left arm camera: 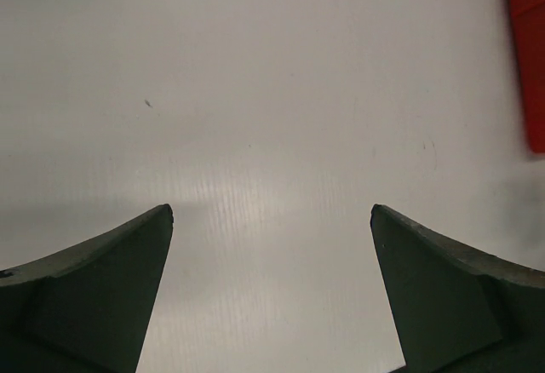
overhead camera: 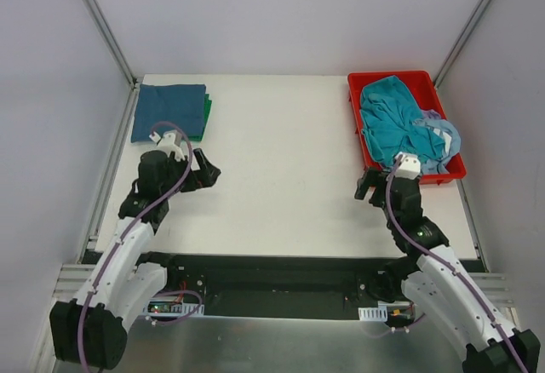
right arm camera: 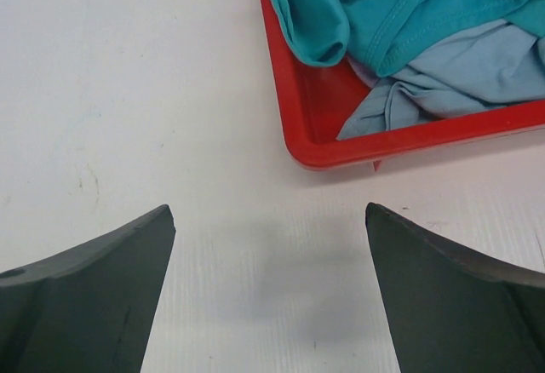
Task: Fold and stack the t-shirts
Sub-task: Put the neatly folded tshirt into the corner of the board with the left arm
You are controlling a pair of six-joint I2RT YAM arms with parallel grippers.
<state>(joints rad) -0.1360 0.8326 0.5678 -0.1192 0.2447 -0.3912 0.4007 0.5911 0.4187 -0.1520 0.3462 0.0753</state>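
A folded navy-blue t-shirt (overhead camera: 169,111) lies on a folded green t-shirt (overhead camera: 207,116) at the table's back left. A crumpled teal t-shirt (overhead camera: 390,119) and a pale blue t-shirt (overhead camera: 441,139) lie in a red tray (overhead camera: 354,100) at the back right; both also show in the right wrist view, teal (right arm camera: 400,7) and pale blue (right arm camera: 464,75). My left gripper (overhead camera: 207,171) is open and empty, just in front of the folded stack. My right gripper (overhead camera: 368,187) is open and empty over the bare table, just in front of the tray's near left corner (right arm camera: 311,147).
The white table (overhead camera: 281,169) lies between the two arms. The red tray's edge (left arm camera: 528,49) shows at the far right of the left wrist view. Grey walls and metal rails enclose the table on the left, right and back.
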